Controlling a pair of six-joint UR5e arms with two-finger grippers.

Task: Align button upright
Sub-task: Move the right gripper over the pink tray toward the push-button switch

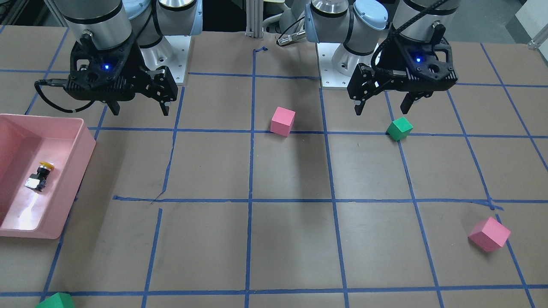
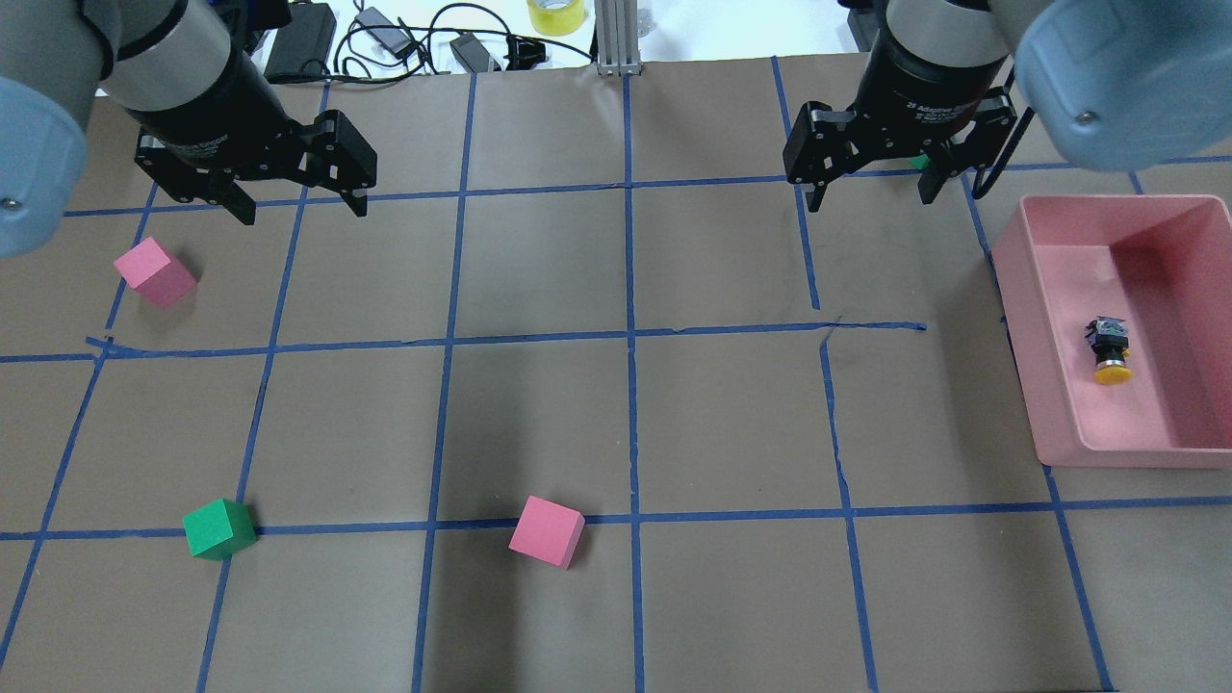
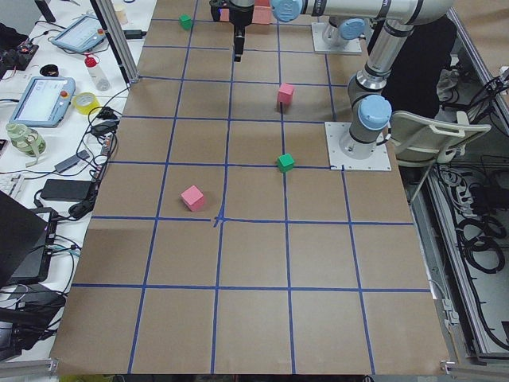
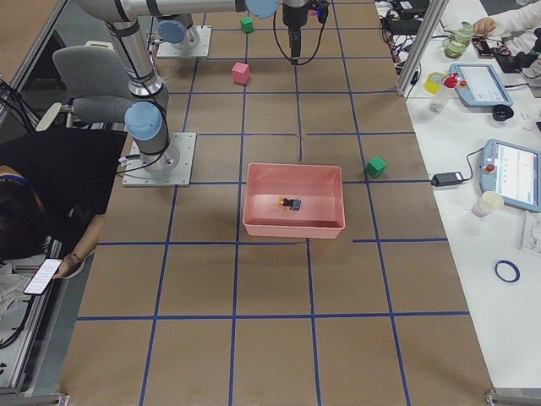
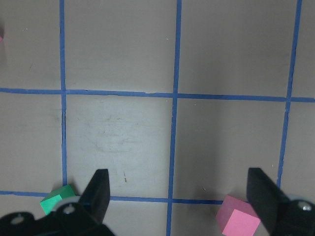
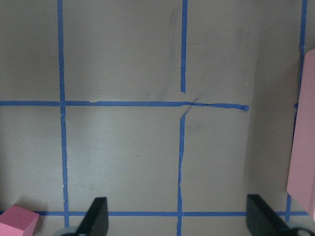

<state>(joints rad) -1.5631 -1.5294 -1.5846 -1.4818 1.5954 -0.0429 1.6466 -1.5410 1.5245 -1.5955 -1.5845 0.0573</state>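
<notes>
The button [image 1: 40, 176] lies on its side on the floor of a pink bin [image 1: 85, 145], its yellow cap pointing toward the robot's side. It also shows in the overhead view [image 2: 1109, 348] and small in the exterior right view [image 4: 292, 203]. My right gripper [image 2: 873, 202] hovers open and empty above the table, beside the bin's far corner and apart from it; in the front view the right gripper [image 1: 140, 113] is at left. My left gripper [image 2: 303, 214] is open and empty at the other end, and shows at right in the front view [image 1: 381, 112].
Two pink cubes [image 2: 154, 272] [image 2: 546, 531] and a green cube [image 2: 219, 528] lie on the brown, blue-taped table. Another green cube [image 1: 55, 301] sits near the far edge by the bin. The bin's wall [image 6: 302, 147] shows at the right wrist view's edge.
</notes>
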